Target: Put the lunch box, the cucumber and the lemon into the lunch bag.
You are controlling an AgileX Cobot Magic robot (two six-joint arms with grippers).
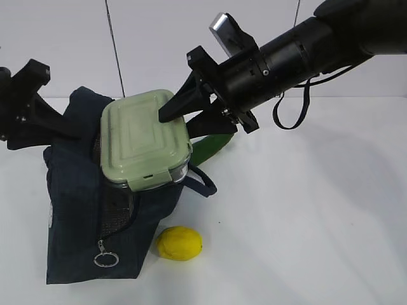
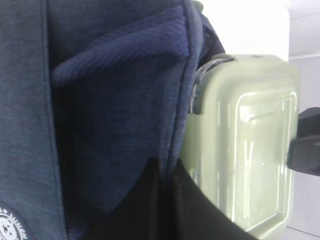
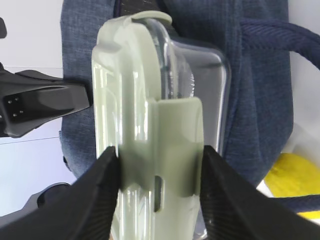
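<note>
Lunch box (image 1: 145, 140) sits tilted at the mouth of the lunch bag (image 1: 79, 210), lid facing the exterior camera, clamped across lid and glass by the right tool (image 3: 159, 172). Left tool (image 1: 38, 117) grips the bag's upper edge on the far side; it is closed tight. Cucumber (image 1: 208, 147) lies on the white tabletop (image 1: 318, 216) behind the box, mostly hidden. Lemon (image 1: 179, 243) rests just beside the bag's lower corner, near the zipper ring (image 1: 105, 259)
</note>
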